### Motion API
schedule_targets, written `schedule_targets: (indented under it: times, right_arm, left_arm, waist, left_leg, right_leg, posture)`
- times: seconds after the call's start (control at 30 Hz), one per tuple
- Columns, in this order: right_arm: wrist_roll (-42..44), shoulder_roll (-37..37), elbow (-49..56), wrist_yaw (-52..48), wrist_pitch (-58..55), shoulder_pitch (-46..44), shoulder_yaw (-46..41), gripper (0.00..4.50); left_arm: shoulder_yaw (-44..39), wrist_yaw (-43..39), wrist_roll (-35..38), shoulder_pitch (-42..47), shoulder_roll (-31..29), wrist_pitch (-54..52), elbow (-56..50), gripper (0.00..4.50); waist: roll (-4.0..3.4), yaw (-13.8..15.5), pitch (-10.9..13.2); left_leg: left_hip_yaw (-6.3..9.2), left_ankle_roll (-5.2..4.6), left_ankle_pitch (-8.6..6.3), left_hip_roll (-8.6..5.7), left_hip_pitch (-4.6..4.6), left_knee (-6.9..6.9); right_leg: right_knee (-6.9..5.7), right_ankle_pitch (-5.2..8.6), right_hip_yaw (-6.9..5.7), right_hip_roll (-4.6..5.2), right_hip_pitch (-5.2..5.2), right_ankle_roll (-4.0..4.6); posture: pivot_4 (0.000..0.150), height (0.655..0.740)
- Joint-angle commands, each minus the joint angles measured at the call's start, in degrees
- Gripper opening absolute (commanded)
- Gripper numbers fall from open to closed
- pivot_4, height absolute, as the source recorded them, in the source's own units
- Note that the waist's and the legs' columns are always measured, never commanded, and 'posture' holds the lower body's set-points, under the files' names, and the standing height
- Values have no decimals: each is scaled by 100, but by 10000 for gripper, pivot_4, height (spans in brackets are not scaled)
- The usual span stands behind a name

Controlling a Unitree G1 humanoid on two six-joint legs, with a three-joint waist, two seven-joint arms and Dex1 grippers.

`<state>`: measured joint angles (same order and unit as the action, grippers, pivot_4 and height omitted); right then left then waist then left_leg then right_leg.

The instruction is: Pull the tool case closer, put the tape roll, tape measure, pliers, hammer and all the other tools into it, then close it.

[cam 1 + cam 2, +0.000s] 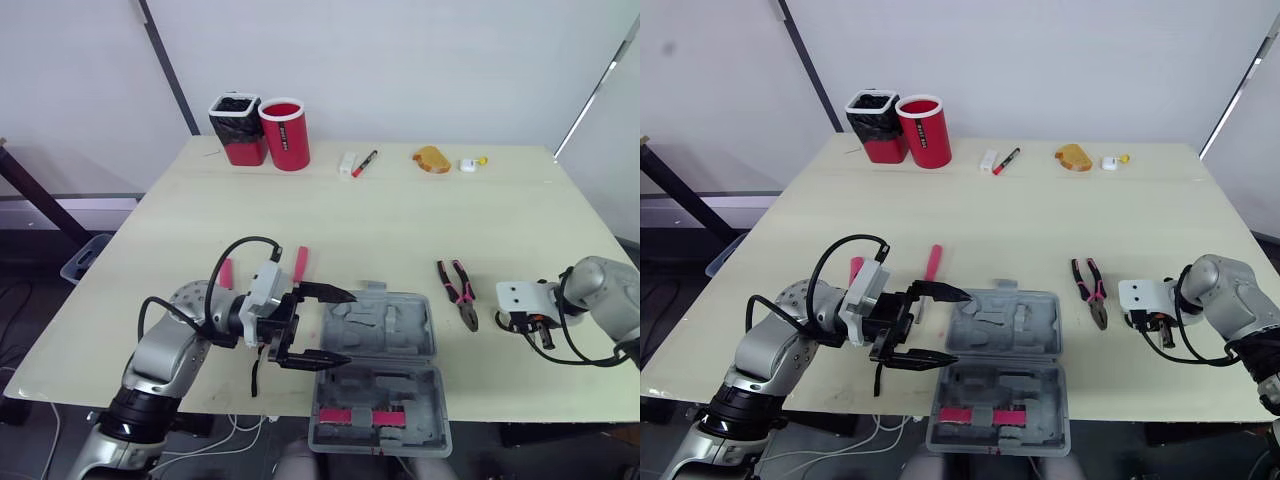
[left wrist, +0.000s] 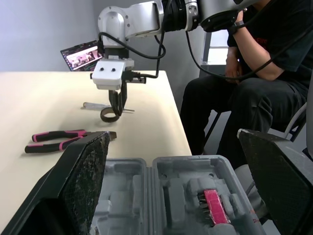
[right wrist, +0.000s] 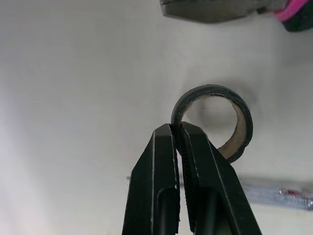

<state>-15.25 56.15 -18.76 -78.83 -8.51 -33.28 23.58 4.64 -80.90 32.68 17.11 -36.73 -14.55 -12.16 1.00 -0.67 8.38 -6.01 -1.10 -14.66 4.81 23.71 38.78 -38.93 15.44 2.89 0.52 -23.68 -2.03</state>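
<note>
Right wrist view has my right gripper (image 3: 177,128) clamped on the wall of the tape roll (image 3: 243,128), one finger inside the ring and one outside, which I judge the surest hold on so thin a hoop; whether the roll is clear of the table (image 1: 400,220) I cannot tell; from my head this hand sits at 3 o'clock of the table, with the pliers (image 1: 457,292) at its 9 o'clock, between it and the tool case (image 1: 378,372). The case lies open at 6 o'clock by the near edge, both halves facing up, so its moulded pockets are free to take tools from above; my left gripper (image 1: 349,326) hovers at the case's 9 o'clock with fingers wide apart, empty, probably placed to steady or drag that side; a pink-handled tool (image 1: 300,263) lies at its 12 o'clock. Carrying the roll over the pliers to the case looks like the step in hand.
</note>
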Motion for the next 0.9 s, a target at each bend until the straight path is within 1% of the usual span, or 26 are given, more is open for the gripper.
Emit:
schedule_targets:
  times: [0.03, 0.17, 0.27, 0.37, 0.47, 0.53, 0.57, 0.7, 0.8, 0.9]
  right_arm:
    - [65, 176, 428, -338, -191, -375, -234, 540]
    - [28, 5, 720, -606, -448, -775, -94, 540]
    - [-44, -400, 845, -790, -673, -1261, 128, 540]
    - [-138, -858, 732, -826, -727, -1673, 328, 540]
    - [-244, -1675, 368, -779, -774, -2268, 666, 540]
    - [-298, -1990, 142, -781, -737, -2492, 791, 540]
    - [-361, -2245, -83, -726, -667, -2672, 901, 540]
    - [-481, -3123, -792, -579, -466, -3158, 1251, 540]
    - [-544, -3673, -1271, -501, -279, -3453, 1391, 540]
    - [-577, -4054, -1629, -412, -90, -3673, 1460, 540]
  left_arm:
    - [-67, 24, 5, -22, -14, 111, -34, 45000]
    - [-231, 226, 37, -96, 0, 109, 18, 45000]
    - [-463, 502, 47, -326, -54, 79, 28, 45000]
    - [-674, 712, -15, -626, -137, 109, -2, 45000]
    - [-1121, 1062, -113, -1140, -264, 197, -48, 45000]
    - [-1300, 1216, -123, -1347, -304, 221, -96, 45000]
    - [-1416, 1296, -137, -1521, -324, 248, -137, 45000]
    - [-1768, 1631, -97, -2074, -238, 278, -366, 45000]
    - [-1975, 1819, -76, -2500, -193, 306, -570, 45000]
    - [-2119, 1956, -78, -2779, -169, 347, -691, 45000]
  waist:
    - [-10, -16, 6]
    - [-11, -19, 7]
    - [-12, -25, 7]
    - [-13, -11, 8]
    - [-14, -77, 9]
    - [-16, -103, 10]
    - [-15, -44, 12]
    - [-16, -22, 12]
    - [-16, -14, 12]
    - [-16, -3, 12]
  left_leg:
    - [-2, 0, 0, 0, 0, 0]
    - [-1, 0, 0, 2, -2, 0]
    - [-6, 0, 0, 4, -2, 0]
    - [-5, 0, 0, 5, 1, 0]
    - [-19, 1, 0, 11, 1, 0]
    - [-20, 1, 1, 14, 4, -1]
    - [-19, 5, 3, 16, 6, -2]
    - [-34, 11, 6, 17, 8, -2]
    - [-37, 22, 11, 17, 8, -3]
    - [-36, 25, 13, 17, 9, -5]
  right_leg:
    - [-1, 0, 3, 0, -1, 0]
    - [-2, 0, 4, -4, -2, 0]
    - [-3, 0, 9, -5, -6, 1]
    - [-4, 0, 5, -4, -9, 1]
    - [-7, -1, 16, -4, -21, 1]
    - [-14, -1, 15, -8, -27, 3]
    - [-17, 1, 10, -9, -29, 6]
    - [-14, 2, 6, 1, -31, 8]
    - [-15, 2, 5, 4, -34, 8]
    - [-16, 2, 1, 5, -35, 8]
  posture:
    - [1500, 7400]
    - [1500, 7400]
    - [1500, 7400]
    - [1500, 7400]
    - [1500, 7400]
    - [1500, 7400]
    - [1500, 7400]
    - [1500, 7400]
    - [1500, 7400]
    - [1500, 7400]
